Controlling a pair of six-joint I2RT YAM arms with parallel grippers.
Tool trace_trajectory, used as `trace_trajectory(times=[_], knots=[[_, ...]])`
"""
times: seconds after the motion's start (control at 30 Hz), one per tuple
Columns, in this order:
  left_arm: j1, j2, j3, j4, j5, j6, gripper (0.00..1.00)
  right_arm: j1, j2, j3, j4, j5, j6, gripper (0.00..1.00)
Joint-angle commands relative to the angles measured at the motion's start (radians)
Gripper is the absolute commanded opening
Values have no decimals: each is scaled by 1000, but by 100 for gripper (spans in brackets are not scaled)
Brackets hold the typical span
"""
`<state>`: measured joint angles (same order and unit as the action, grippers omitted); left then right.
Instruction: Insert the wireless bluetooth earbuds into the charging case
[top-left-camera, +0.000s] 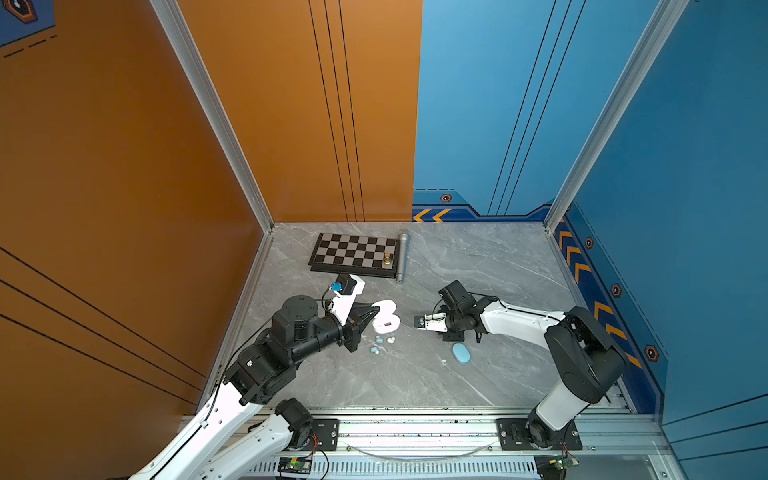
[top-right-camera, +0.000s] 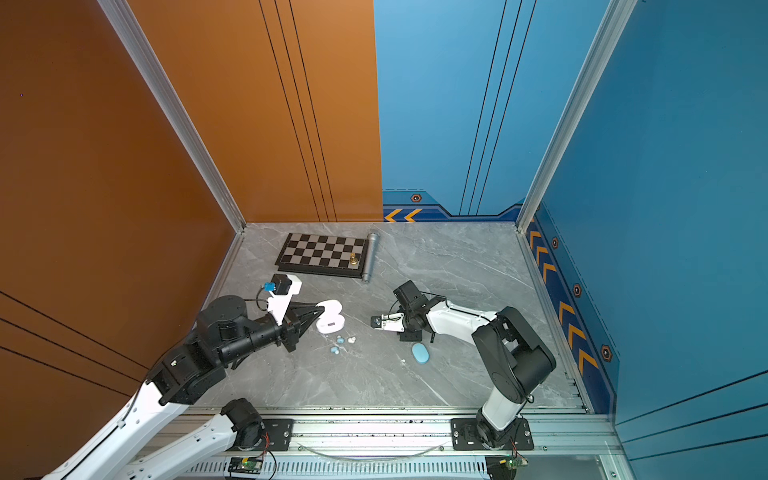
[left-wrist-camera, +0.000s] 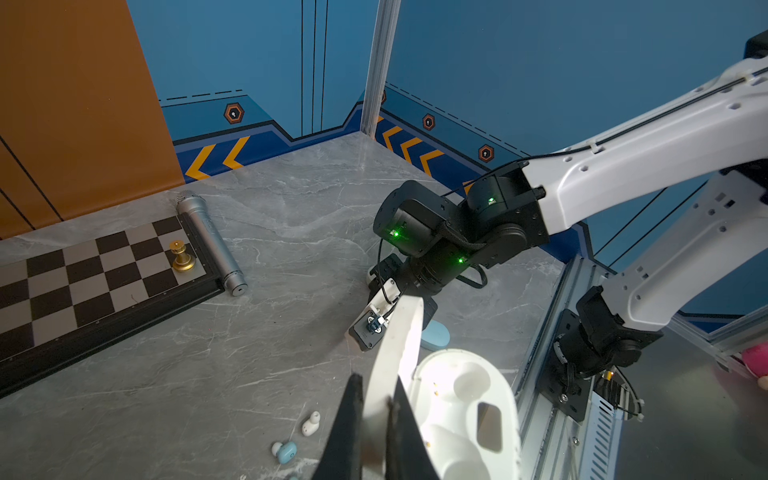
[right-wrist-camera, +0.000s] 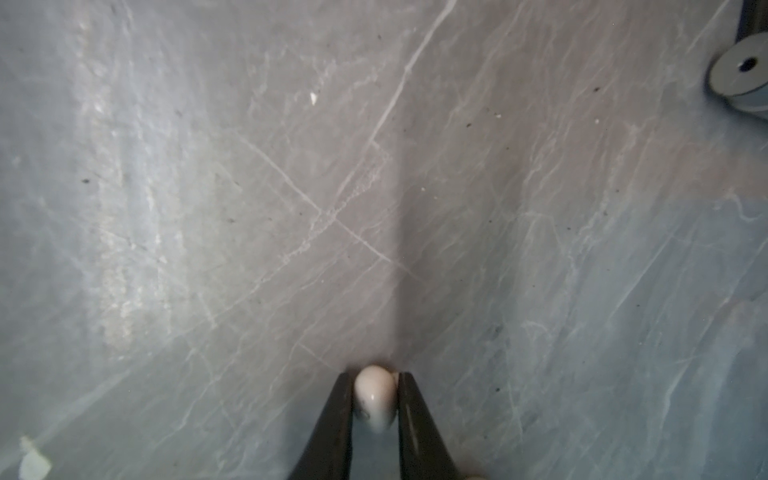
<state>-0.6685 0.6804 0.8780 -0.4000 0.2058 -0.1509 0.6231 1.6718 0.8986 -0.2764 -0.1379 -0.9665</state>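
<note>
Left end effector (left-wrist-camera: 376, 380): closing narrow on the raised lid (left-wrist-camera: 399, 332) of the white charging case (left-wrist-camera: 465, 399), at the lower middle of the left wrist view. It is likely propping the case open and steadying it, so the moulded wells (left-wrist-camera: 471, 384) are facing up and reachable.
Right end effector (right-wrist-camera: 376, 376): pinching a white earbud (right-wrist-camera: 374, 395) between its tips, at the bottom centre of the right wrist view (whether the bud is lifting clear of the bench (right-wrist-camera: 291, 208) I cannot tell).
Why this hold: gripping across the bud's rounded sides is probably leaving its lower end free for seating in a well.
Loose earbuds (top-left-camera: 380, 340): lying in a small cluster just below the white case in both top views, handy for later picks.
Blue case (top-left-camera: 461, 353): lying closed, right of centre and apart from the white case, so seemingly not being served now.
</note>
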Motion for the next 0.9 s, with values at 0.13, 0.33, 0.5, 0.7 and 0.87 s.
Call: trace_trajectory(times=[0.13, 0.33, 0.5, 0.7, 0.87], knots=[[9, -4, -15, 33, -24, 17, 0, -4, -114, 3, -26, -64, 154, 19], [6, 14, -65, 126, -52, 17, 0, -15, -209, 56, -113, -154, 420, 18], [-9, 68, -122, 300, -81, 36, 0, -39, -249, 143, -205, -200, 724, 17], [-46, 178, -148, 459, -155, 83, 0, -100, -297, 203, -275, -311, 1006, 18], [-72, 261, -148, 543, -172, 107, 0, -170, -355, 233, -280, -430, 1185, 18]])
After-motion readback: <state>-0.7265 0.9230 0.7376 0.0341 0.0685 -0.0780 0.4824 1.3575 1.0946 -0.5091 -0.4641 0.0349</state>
